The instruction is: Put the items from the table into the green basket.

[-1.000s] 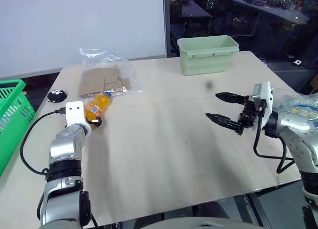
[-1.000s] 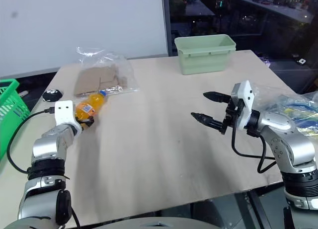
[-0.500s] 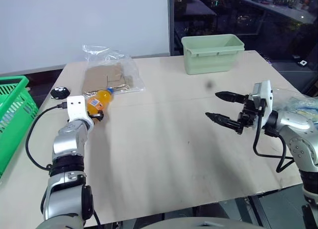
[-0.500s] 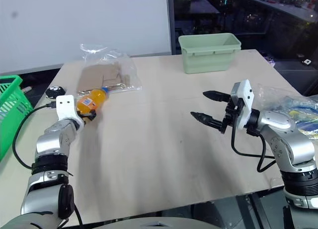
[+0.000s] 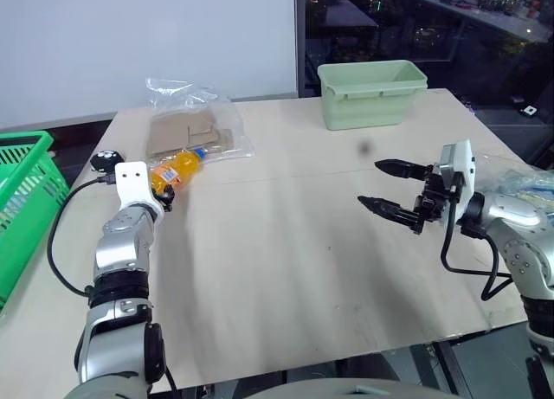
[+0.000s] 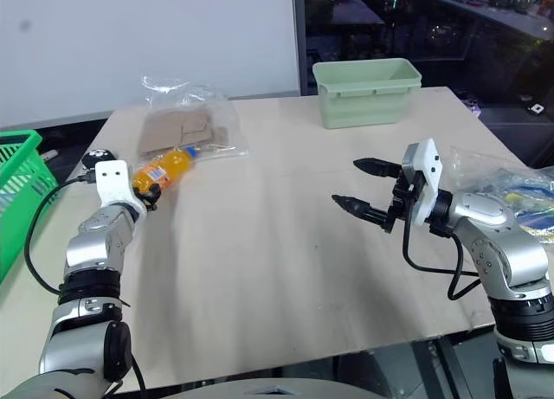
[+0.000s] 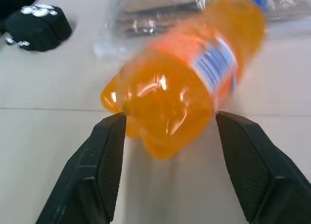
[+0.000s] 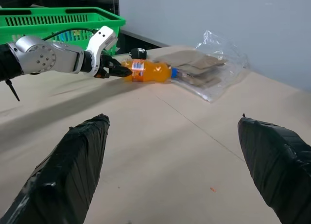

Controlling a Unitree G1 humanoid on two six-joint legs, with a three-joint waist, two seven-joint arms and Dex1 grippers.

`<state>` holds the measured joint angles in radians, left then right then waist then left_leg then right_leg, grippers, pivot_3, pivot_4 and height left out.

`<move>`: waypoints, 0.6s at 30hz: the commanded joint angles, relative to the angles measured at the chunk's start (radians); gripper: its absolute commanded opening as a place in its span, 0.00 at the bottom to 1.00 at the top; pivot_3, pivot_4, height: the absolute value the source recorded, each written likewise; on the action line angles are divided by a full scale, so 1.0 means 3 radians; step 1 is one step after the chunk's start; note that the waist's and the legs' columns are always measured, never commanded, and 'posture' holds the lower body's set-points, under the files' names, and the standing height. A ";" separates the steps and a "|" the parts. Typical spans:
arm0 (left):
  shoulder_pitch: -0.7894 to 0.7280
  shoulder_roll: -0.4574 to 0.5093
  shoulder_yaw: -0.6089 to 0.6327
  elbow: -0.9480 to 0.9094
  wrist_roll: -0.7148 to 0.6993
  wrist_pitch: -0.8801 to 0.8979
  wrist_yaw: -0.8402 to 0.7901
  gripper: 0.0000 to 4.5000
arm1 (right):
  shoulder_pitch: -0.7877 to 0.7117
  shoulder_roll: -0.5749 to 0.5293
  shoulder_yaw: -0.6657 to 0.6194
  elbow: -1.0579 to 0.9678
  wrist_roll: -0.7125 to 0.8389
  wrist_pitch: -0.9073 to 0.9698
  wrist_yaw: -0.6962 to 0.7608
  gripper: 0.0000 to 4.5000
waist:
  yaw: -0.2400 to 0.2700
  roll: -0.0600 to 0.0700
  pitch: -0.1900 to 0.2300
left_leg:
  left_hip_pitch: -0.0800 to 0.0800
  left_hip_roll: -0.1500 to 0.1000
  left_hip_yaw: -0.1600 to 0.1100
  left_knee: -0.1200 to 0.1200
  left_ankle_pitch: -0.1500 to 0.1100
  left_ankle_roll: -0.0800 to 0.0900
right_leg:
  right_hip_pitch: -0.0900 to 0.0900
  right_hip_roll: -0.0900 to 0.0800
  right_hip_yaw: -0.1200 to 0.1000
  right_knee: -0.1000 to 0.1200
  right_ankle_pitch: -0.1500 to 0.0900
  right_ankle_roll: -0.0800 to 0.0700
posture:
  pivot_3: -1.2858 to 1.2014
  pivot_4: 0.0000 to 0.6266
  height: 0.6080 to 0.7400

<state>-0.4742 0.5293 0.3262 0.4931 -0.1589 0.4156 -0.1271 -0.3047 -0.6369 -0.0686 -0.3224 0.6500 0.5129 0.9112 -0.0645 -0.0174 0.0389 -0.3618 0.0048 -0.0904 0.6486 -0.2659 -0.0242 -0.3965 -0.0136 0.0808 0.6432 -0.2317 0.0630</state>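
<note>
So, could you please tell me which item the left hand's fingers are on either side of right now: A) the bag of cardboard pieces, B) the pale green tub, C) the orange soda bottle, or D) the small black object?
C: in the left wrist view, the left hand has one finger on each side of the orange soda bottle's base.

Green basket [image 5: 26,191] edge-cropped, contents perhaps unreadable

Orange soda bottle [image 7: 180,83] on its side, not lifted, cap toward cardboard-pieces bag [image 5: 192,131], beige table [image 5: 286,243]
</note>
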 commanded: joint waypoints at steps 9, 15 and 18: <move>0.0024 0.0099 0.0042 -0.0452 0.0102 -0.0496 0.0067 0.66 | -0.0076 -0.0011 -0.0064 -0.0064 0.0029 -0.0028 0.0014 1.00 | -0.0001 0.0000 0.0000 | 0.0000 0.0000 0.0000 0.0001 0.0000 0.0000 | 0.0000 -0.0001 0.0000 0.0001 0.0000 0.0000 | 0.49 0.00 1.00; -0.0159 0.0285 -0.0069 -0.0455 0.0193 -0.0380 -0.0051 0.66 | -0.0065 -0.0011 -0.0064 -0.0074 0.0031 -0.0022 0.0007 1.00 | 0.0003 0.0000 -0.0001 | 0.0001 0.0000 0.0000 0.0001 0.0000 0.0000 | 0.0001 -0.0001 0.0000 0.0001 0.0001 -0.0001 | 0.50 0.00 1.00; -0.0464 0.0545 -0.0350 0.0160 0.0395 -0.0312 -0.0358 0.66 | -0.0090 0.0004 -0.0043 -0.0045 0.0017 -0.0033 0.0009 1.00 | 0.0000 0.0000 -0.0001 | 0.0002 -0.0001 0.0001 0.0003 0.0000 0.0000 | 0.0002 0.0000 0.0000 0.0002 0.0000 0.0000 | 0.50 0.00 1.00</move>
<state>-0.5796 0.6586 0.2475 0.4881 -0.0772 0.3173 -0.1960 -0.3071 -0.6350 -0.0661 -0.3218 0.6490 0.5131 0.9119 -0.0644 -0.0175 0.0387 -0.3612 0.0043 -0.0906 0.6498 -0.2658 -0.0241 -0.3958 -0.0130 0.0804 0.6442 -0.2317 0.0631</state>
